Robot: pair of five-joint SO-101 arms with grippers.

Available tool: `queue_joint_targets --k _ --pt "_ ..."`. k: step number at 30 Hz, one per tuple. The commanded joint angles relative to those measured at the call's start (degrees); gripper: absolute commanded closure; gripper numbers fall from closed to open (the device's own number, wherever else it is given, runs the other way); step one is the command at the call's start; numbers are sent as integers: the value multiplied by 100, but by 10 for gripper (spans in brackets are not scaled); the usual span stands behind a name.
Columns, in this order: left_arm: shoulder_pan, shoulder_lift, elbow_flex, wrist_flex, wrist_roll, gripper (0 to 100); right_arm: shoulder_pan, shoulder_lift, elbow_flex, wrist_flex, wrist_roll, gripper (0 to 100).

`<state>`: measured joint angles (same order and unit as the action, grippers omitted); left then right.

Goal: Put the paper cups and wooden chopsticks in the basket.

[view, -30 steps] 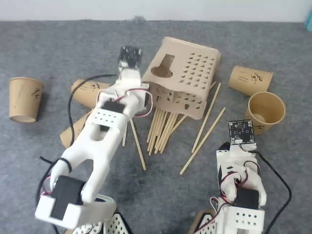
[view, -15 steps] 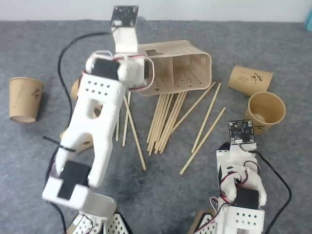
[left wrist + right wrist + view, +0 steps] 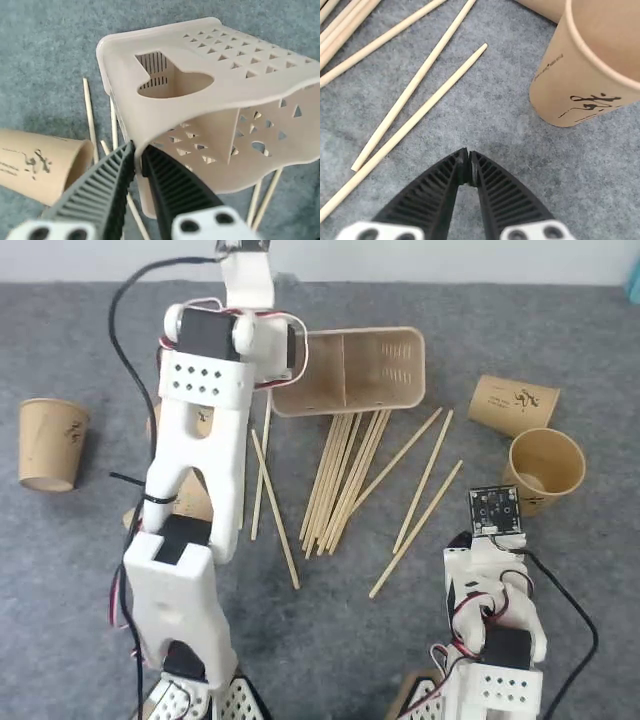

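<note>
1. Left gripper (image 3: 137, 150): jaws clamped on the rim of the basket (image 3: 215, 95), at the far middle of the table.
2. Right gripper (image 3: 469, 159): jaws closed, holding nothing, low over the grey mat (image 3: 485, 100), near 1 upright paper cup (image 3: 590, 70).
3. Wooden chopsticks (image 3: 340, 480): fanned on the mat, far ends at the basket's near edge.

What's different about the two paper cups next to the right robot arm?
The nearer paper cup stands upright, mouth up, so you see inside; the farther paper cup lies on its side, showing its wall. The nearer paper cup is closest to the right gripper; the farther paper cup lies beyond it. Both are tan with dark print, and both are outside the basket.
</note>
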<state>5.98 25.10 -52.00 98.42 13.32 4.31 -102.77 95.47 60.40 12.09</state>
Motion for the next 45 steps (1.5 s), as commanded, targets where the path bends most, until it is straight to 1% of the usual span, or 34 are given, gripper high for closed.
queue_joint_targets --k 1,4,6,8,11,13,18,25,31,35,45 --pt "-88 -141 57 237 -316 987 75 -110 88 -145 264 990" --pt "-114 -70 242 193 -352 979 57 -110 88 -145 387 990" --pt "-123 0 277 70 -334 941 57 -110 88 -145 387 990" --pt "-132 53 259 -18 -308 881 57 -110 88 -145 387 990" --pt "-132 105 207 -62 229 784 57 -110 88 -145 396 990" --pt "-132 114 136 -211 571 748 57 -110 88 -145 404 990" --pt "-369 211 136 -949 1169 747 57 -110 88 -145 404 990" --pt "-800 993 75 -2057 1846 747 57 -110 88 -145 413 990" --pt "-844 1222 75 -2505 1960 746 57 -110 88 -145 413 990" --pt "-703 1187 -215 -2426 1960 746 57 -110 88 -145 413 990" --pt "-580 1196 -2202 -1204 1952 743 57 -110 88 -145 413 990"
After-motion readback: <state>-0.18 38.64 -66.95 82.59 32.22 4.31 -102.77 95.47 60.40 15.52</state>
